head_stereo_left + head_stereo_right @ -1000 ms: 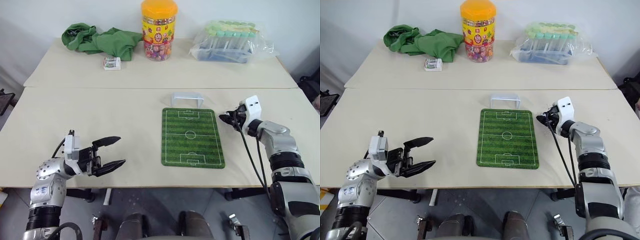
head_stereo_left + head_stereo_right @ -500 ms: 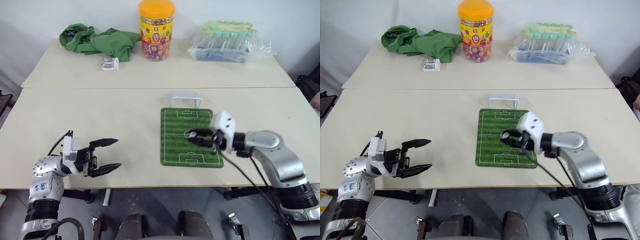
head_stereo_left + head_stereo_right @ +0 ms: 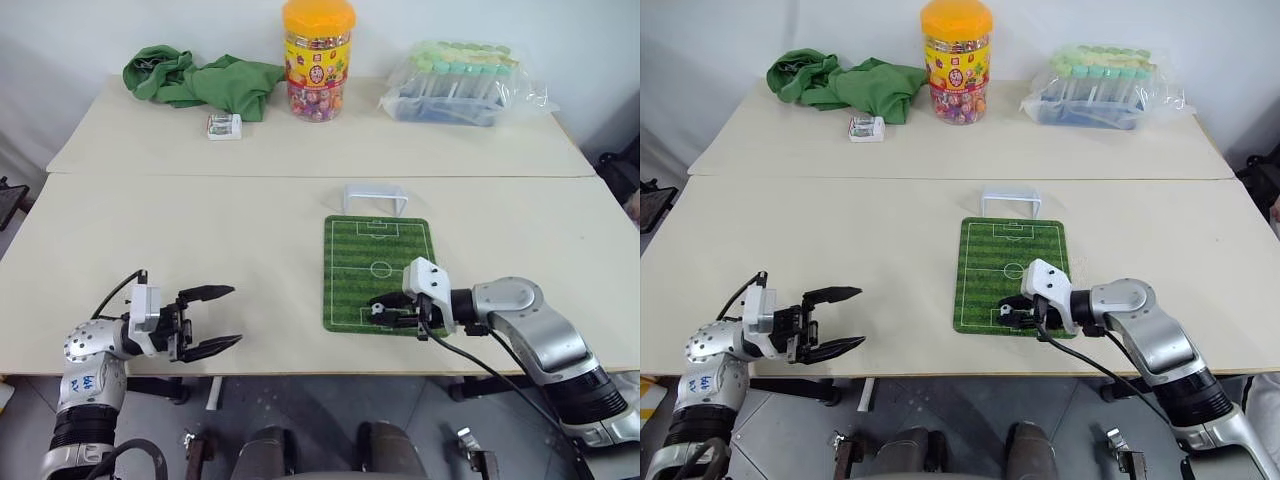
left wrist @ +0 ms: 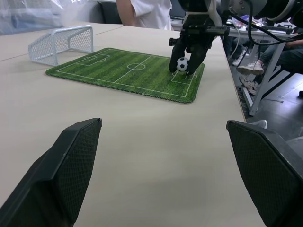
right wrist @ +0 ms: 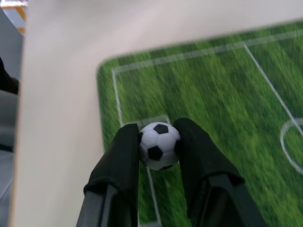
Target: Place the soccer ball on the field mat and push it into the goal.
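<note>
The tiny black-and-white soccer ball (image 5: 159, 144) is pinched between the two black fingers of my right gripper (image 3: 381, 307), low over the near end of the green field mat (image 3: 380, 262). From the left wrist view the soccer ball (image 4: 182, 64) hangs at the mat's (image 4: 123, 71) near penalty box. The white goal (image 3: 375, 197) stands on the table just beyond the mat's far short side, and the goal (image 4: 61, 42) is empty. My left gripper (image 3: 212, 318) is open above the table's front left edge, with nothing between its fingers.
On the far table sit a crumpled green cloth (image 3: 203, 81), a small white box (image 3: 224, 125), an orange-lidded candy jar (image 3: 318, 58) and a plastic bag of tubes (image 3: 460, 82). The table's front edge (image 3: 300, 373) runs just below both grippers. A person stands off the table's right end.
My right arm has swung from the table's right side in over the mat's near end, carrying the ball. My left gripper has sunk slightly and stayed open.
</note>
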Action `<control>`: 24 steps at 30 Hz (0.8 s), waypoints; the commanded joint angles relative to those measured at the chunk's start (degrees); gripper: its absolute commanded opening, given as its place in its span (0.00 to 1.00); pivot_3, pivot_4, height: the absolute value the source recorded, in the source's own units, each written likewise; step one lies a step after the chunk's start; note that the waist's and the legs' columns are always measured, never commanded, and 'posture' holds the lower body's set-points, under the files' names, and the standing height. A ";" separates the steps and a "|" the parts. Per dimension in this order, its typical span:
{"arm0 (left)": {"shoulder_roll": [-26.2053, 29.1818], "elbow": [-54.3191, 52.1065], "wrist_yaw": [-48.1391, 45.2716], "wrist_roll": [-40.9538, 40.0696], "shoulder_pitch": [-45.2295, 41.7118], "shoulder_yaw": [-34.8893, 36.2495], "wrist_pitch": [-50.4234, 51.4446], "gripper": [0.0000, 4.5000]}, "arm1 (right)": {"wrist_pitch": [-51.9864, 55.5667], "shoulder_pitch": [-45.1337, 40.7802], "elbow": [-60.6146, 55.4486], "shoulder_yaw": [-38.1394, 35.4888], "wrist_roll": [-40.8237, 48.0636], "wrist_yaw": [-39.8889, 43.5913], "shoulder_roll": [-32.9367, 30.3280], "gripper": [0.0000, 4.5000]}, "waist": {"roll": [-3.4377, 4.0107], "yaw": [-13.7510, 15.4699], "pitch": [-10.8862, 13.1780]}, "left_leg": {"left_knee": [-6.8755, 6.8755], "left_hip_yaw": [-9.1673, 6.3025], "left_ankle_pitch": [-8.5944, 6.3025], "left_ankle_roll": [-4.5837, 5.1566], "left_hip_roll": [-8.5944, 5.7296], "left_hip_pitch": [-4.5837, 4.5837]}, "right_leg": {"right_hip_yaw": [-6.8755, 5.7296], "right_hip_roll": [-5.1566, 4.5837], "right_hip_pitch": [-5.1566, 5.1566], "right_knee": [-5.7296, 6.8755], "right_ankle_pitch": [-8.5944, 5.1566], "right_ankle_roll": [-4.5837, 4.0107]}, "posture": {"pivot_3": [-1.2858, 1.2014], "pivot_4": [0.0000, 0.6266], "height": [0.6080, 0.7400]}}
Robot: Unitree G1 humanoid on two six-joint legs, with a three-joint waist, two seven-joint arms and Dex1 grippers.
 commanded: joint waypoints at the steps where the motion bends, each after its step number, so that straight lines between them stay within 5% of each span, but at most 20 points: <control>1: -0.09 -2.15 0.57 -0.65 0.57 0.46 -0.28 1.00 | -2.53 0.31 0.59 -0.84 -0.56 1.37 -0.78 0.19 | 0.00 0.00 0.00 | 0.00 0.00 0.00 0.00 0.00 0.00 | 0.00 0.00 0.00 0.00 0.00 0.00 | 0.52 0.24 1.00; 14: -0.33 -1.61 1.54 -0.36 -0.82 -0.12 -0.30 1.00 | -4.20 0.27 2.20 0.88 -2.68 4.08 -0.68 0.19 | 0.00 0.03 0.00 | 0.01 -0.01 0.00 0.00 0.00 0.01 | 0.00 0.00 0.02 0.00 0.00 0.00 | 0.52 0.24 1.00; 15: -0.31 -1.50 1.55 -0.33 -0.88 -0.13 -0.35 1.00 | -4.15 0.26 2.23 0.86 -2.79 4.12 -0.63 0.35 | -0.01 0.03 0.00 | 0.01 -0.01 0.00 0.00 0.00 0.01 | 0.00 0.00 0.02 0.00 0.00 0.00 | 0.52 0.24 1.00; 20: -0.37 -1.06 1.73 -0.22 -1.29 -0.26 -0.46 1.00 | -4.50 -0.31 2.48 1.05 -3.33 4.04 -0.11 0.67 | -0.02 0.01 -0.01 | 0.03 0.01 0.00 0.00 0.01 0.05 | 0.01 0.00 0.07 0.00 0.00 0.00 | 0.52 0.24 1.00; 24: -0.39 -0.47 1.81 -0.11 -1.84 -0.39 -0.63 1.00 | -4.55 -1.11 2.43 0.97 -3.29 4.34 -0.10 0.67 | -0.02 0.00 -0.01 | 0.05 0.03 0.00 0.00 0.02 0.07 | 0.03 0.00 0.08 0.01 0.00 0.00 | 0.52 0.24 1.00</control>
